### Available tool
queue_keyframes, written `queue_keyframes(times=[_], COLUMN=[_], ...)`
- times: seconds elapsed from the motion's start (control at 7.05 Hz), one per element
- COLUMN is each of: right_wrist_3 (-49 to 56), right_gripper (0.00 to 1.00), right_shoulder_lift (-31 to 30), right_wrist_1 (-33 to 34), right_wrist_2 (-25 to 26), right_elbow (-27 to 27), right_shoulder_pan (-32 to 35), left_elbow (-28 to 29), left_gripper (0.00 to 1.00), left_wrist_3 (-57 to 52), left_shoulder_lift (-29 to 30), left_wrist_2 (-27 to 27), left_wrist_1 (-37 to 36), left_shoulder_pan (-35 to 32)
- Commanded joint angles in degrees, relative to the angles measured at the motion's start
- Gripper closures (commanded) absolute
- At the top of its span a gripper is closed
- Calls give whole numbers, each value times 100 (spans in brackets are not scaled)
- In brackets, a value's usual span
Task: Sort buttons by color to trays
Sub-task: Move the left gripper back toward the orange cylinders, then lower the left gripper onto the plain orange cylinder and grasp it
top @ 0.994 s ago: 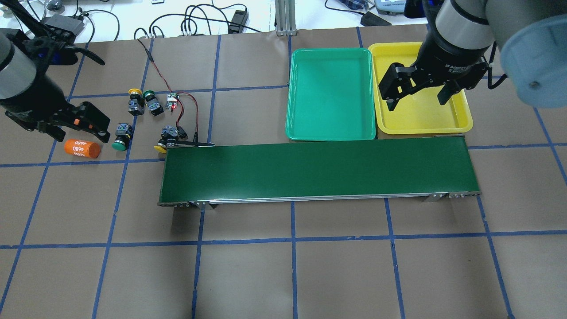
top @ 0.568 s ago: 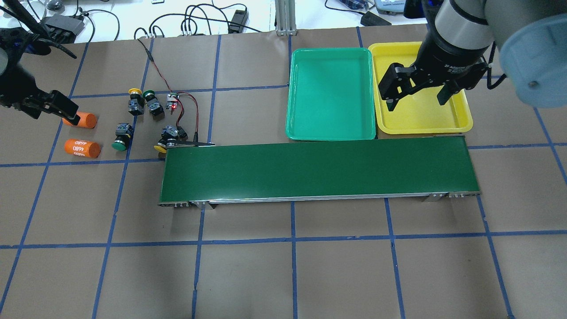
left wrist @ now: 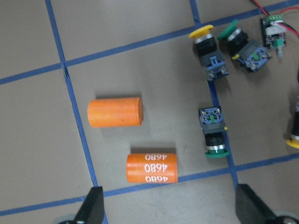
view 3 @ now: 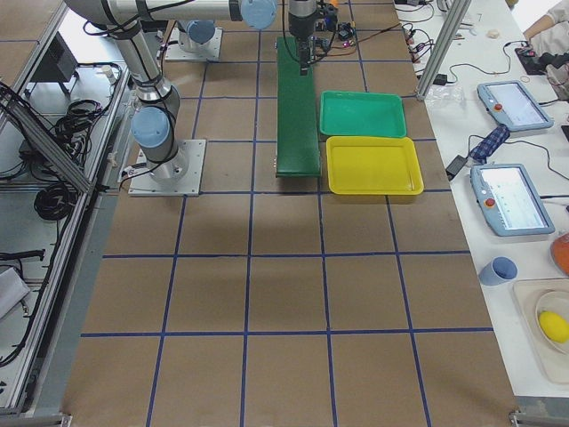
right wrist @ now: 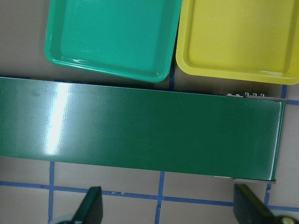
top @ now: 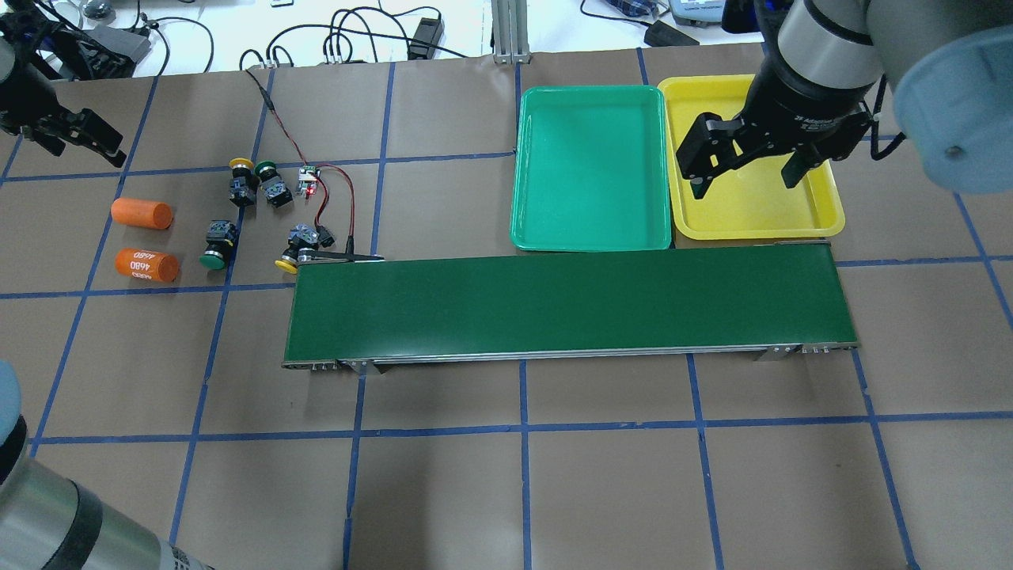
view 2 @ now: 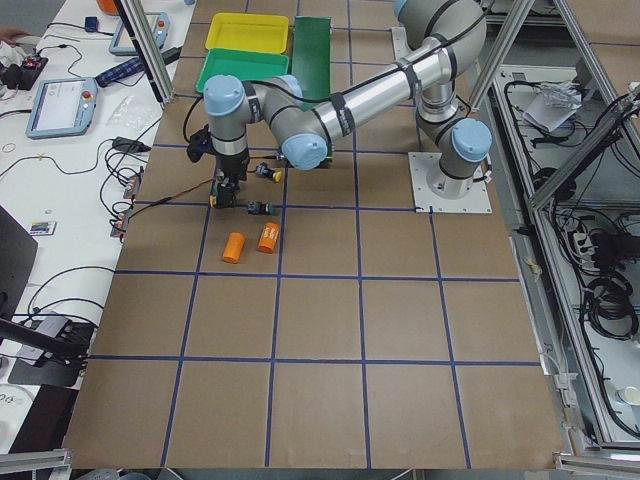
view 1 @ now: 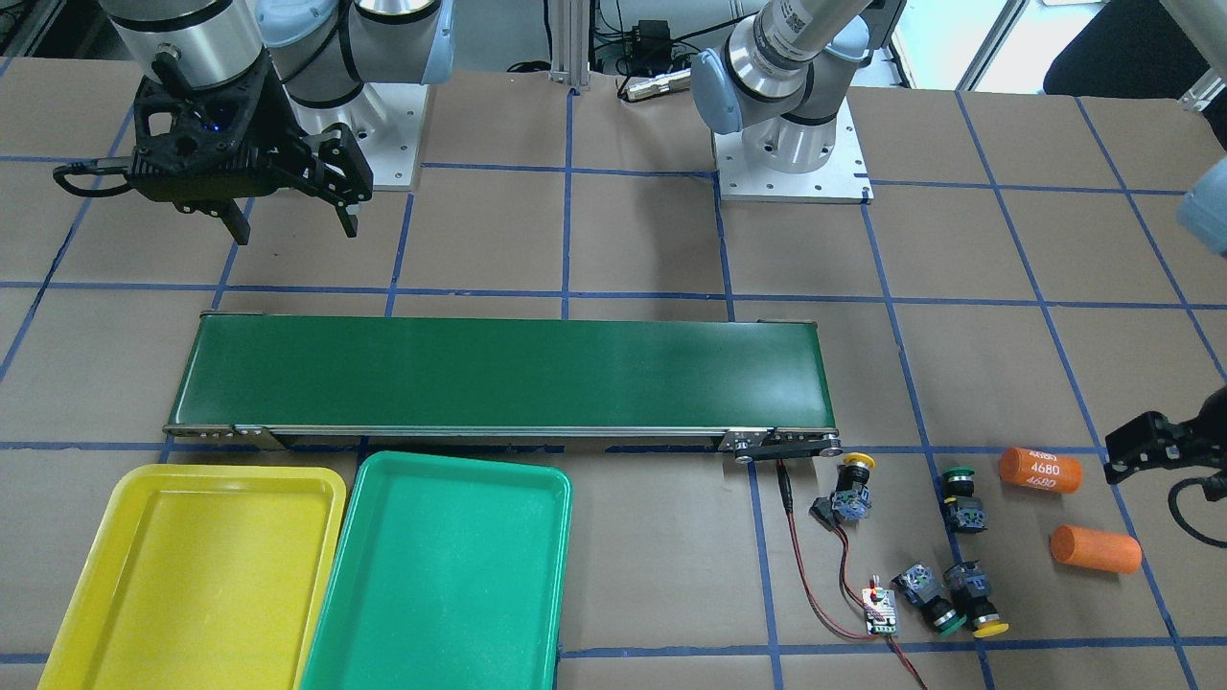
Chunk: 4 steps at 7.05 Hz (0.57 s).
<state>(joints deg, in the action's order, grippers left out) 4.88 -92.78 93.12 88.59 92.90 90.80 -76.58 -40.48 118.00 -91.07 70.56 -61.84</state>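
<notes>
Four buttons lie on their sides on the bench off the conveyor belt's end farthest from the trays; the left claw, wide open and empty, hangs just beyond them, the nearer arm; the right claw, likewise spread and empty, hovers over the belt's tray end

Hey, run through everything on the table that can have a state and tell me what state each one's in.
Left gripper: jaws open, empty.
Right gripper: jaws open, empty.
Green tray: empty.
Yellow tray: empty.
Belt: nothing on it.
Yellow buttons: both on the table, unsorted.
Green buttons: both on the table, unsorted.
Orange cylinders: lying on their sides.
</notes>
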Motion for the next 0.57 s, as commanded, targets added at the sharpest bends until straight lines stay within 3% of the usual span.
queue_keyframes(times=[0.0,0.43], right_wrist_3=[-4,5], right_gripper=[0,0], right_shoulder_lift=[-21,-30], right_wrist_1=[-4,-4], right_wrist_2=[0,0], right_elbow=[9,44], right_shoulder_pan=[17,8], left_elbow=[554,794], left_gripper=[0,0], left_wrist_3=[675,804], left_shoulder_lift=[801,1392], left_wrist_2=[36,19], left_wrist_1=[-7,-7], left_shoulder_pan=[14,14])
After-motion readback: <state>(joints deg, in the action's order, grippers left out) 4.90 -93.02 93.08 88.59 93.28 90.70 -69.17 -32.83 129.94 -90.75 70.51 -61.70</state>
